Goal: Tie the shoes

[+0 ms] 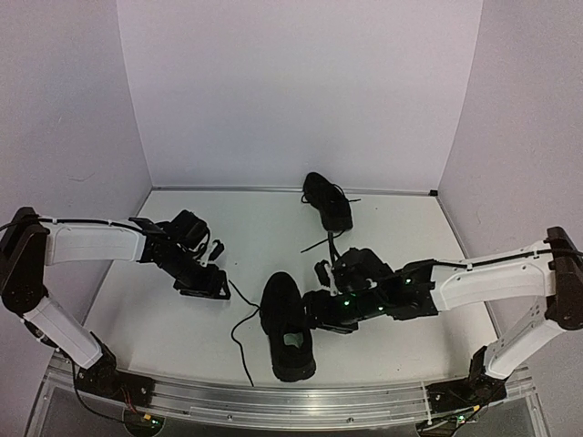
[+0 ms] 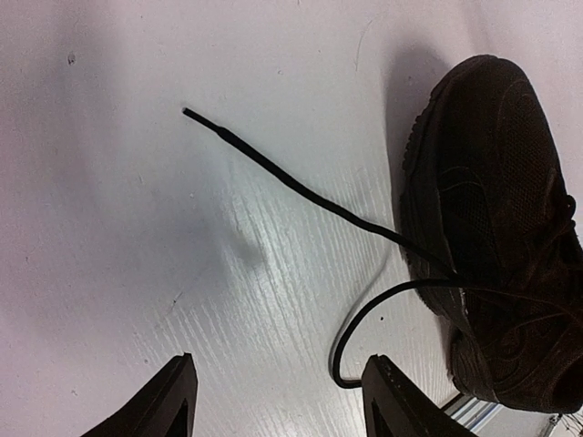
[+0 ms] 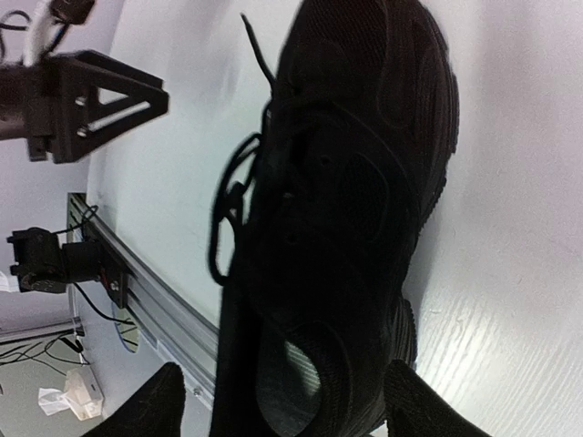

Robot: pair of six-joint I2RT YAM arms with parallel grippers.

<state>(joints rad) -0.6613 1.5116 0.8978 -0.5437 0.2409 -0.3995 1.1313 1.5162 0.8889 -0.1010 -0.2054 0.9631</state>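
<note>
Left claw [image 2: 278, 387] gapes wide, empty; a loose lace [image 2: 291, 187] lies at its 12 o'clock, the near shoe [image 2: 492, 237] at 2. Right claw [image 3: 287, 401], equally wide and empty, hangs over that shoe's heel end. Far shoe [image 1: 328, 200] sits at the table's [image 1: 410, 228] 12. Likely step: gathering lace ends; next, pinch one.

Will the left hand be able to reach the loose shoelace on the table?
Probably yes. The left hand is open, and the lace lies loose on the table right ahead of it, with nothing in between.
</note>
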